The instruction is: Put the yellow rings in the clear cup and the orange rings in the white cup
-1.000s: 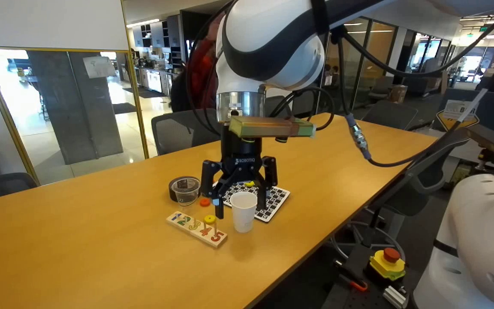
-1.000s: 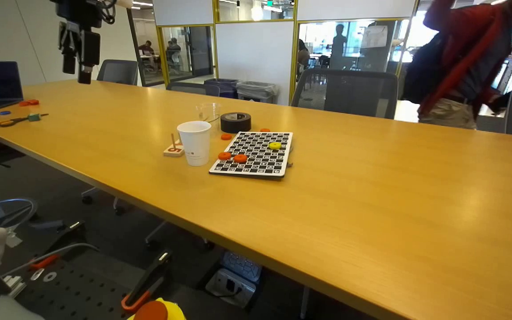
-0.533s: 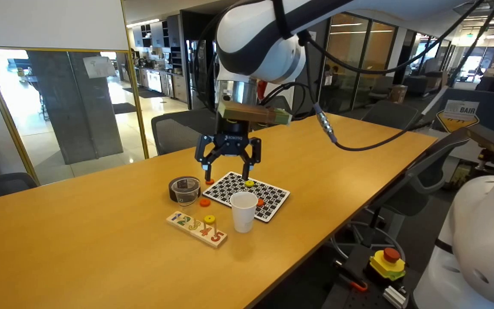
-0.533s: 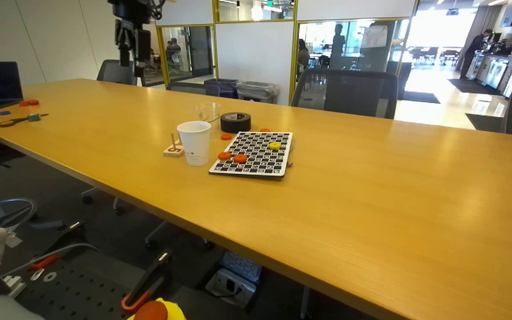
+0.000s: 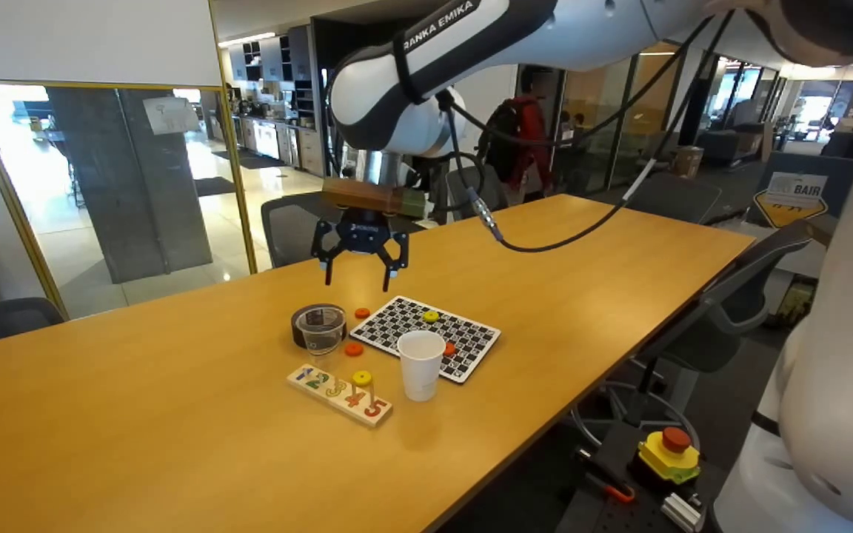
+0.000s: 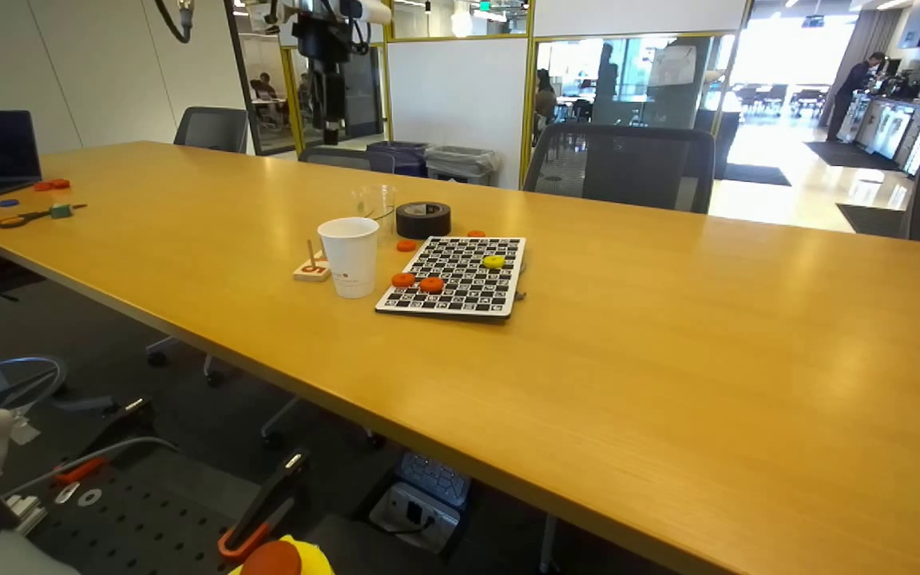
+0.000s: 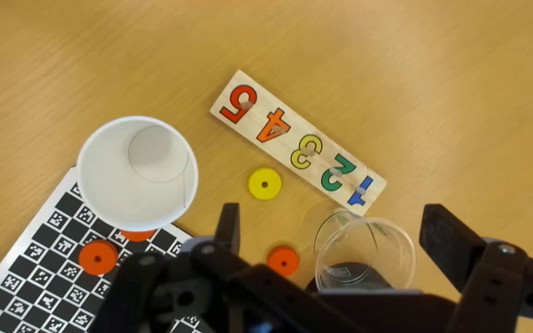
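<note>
On the bare desk [image 7: 456,115], between the white cup [image 5: 420,372] and the numbered peg board [image 7: 298,141], lies a yellow ring [image 7: 264,183], flat, hole upward. It looks the likeliest next pick, and the move turns on a sideways offset: in the wrist view the ring sits off the midline of the claw [image 5: 357,286], toward the finger on the white cup's side and ahead of the tips, while the clear cup [image 5: 321,337] lies nearer the opposite finger. Being round, the ring has no long axis to match; the gap between white cup and peg board should matter more. The claw hangs well above the desk, fingers spread wide, holding nothing.

Farther out, another yellow ring [image 6: 493,262] and two orange rings [image 6: 431,285] rest on the checkered panel [image 6: 469,299]; other orange ones lie on the desk near the black tape roll [image 6: 423,224].

In an exterior view the near yellow ring does not show, probably hidden by the white cup [image 6: 350,259]. The claw's linkage blocks the wrist view's lower part, and the panel's yellow ring is missing there. The clear cup's wall is faint.
</note>
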Tool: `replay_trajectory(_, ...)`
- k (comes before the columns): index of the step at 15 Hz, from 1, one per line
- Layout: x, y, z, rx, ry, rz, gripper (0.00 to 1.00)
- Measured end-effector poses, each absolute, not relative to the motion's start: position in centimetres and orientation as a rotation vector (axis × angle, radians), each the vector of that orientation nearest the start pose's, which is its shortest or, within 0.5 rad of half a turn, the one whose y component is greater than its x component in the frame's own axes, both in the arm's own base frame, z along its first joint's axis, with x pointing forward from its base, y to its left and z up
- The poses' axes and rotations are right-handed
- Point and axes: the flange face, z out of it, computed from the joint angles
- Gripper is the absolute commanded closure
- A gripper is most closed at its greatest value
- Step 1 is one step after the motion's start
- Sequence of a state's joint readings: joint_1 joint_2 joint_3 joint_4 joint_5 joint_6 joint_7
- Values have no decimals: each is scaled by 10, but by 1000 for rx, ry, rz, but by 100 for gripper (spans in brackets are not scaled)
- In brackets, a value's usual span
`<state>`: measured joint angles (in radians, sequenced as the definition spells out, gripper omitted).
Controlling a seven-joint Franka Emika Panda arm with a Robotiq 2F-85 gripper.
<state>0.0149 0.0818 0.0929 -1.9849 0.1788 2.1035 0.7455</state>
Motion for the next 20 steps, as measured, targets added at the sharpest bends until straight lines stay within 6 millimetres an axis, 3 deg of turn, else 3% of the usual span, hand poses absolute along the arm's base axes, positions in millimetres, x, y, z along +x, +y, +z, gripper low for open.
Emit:
replay_trajectory(3,593,70,407,-2767,1288,42,0)
replay_trajectory(7,597,75,379,-2739,1506,74,0)
replay_trajectory(11,597,79,361,-2718,1578,111,0)
replay_trajectory(20,601,59,318,-2618,1655,104,0)
